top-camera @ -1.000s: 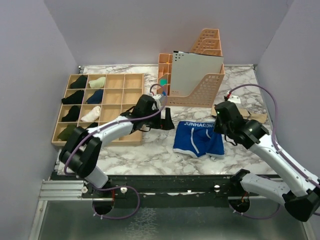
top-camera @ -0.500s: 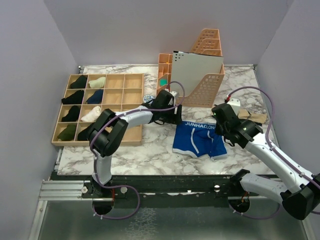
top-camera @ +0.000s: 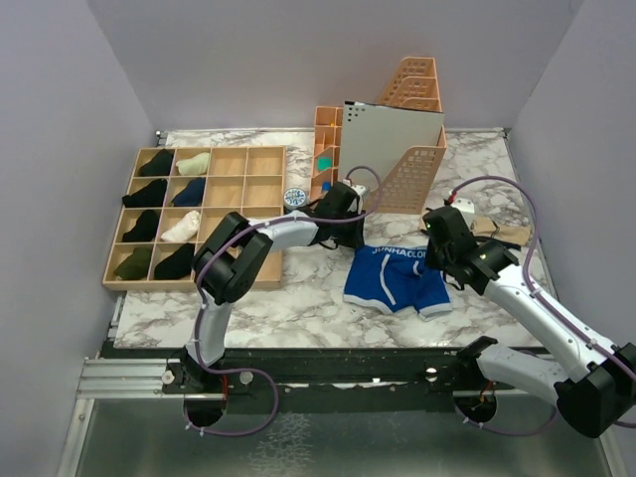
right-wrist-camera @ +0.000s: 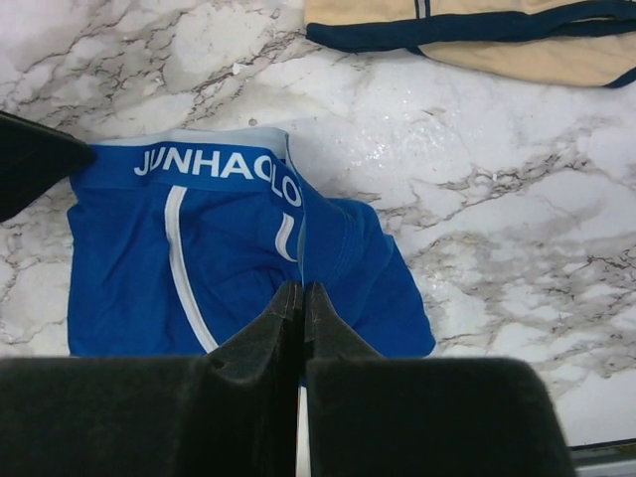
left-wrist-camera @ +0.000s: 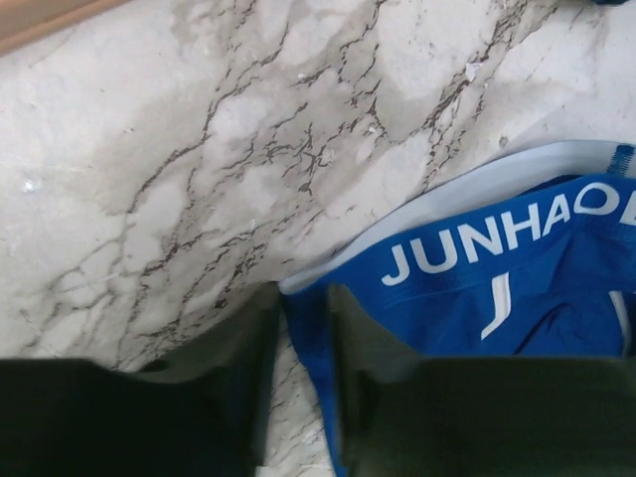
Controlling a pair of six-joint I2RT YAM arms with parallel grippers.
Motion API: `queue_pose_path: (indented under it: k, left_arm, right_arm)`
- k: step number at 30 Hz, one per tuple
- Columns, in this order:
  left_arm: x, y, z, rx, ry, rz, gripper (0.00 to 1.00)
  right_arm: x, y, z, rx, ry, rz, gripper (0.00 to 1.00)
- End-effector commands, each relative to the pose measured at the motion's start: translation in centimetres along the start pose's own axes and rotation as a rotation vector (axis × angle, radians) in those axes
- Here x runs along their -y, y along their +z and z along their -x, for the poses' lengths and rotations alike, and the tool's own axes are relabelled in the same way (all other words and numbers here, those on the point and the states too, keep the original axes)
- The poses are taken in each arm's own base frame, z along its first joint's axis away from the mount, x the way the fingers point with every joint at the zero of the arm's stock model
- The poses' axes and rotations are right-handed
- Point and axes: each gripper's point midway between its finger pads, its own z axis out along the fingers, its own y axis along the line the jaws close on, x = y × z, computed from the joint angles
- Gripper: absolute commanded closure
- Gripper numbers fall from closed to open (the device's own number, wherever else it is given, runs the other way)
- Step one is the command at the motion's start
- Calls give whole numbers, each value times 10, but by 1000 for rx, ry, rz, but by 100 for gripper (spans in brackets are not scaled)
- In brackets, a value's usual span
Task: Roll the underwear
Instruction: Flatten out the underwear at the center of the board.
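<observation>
Underwear [top-camera: 396,280], blue with JUNHAO across the waistband, lies on the marble table [left-wrist-camera: 199,149] with both grippers on it. Left gripper [left-wrist-camera: 301,308] has its fingers nearly closed over the waistband's end, blue cloth between them. Right gripper [right-wrist-camera: 300,293] is pinched tight on a fold mid-fabric, blue spreading out either side. Past its fingertips, off to the right, sits a tan garment [right-wrist-camera: 517,45] with navy trim.
</observation>
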Motion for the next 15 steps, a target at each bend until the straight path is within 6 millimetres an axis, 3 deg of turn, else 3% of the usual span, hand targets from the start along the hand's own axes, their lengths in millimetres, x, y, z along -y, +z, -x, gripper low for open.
queue_pose_path:
  k: [1, 4, 10, 15]
  left_arm:
    - [-2, 5, -30, -58, 18, 36, 84]
    - [4, -12, -15, 2, 30, 37, 100]
    - [31, -76, 34, 180, 71, 7, 100]
    - [43, -140, 46, 292, 80, 4, 100]
  right_arm:
    - [-7, 0, 7, 16, 5, 46, 94]
    - [-13, -7, 14, 29, -1, 89, 94]
    - [-33, -36, 26, 50, -16, 255, 94]
    - [-46, -76, 34, 91, -5, 433, 94]
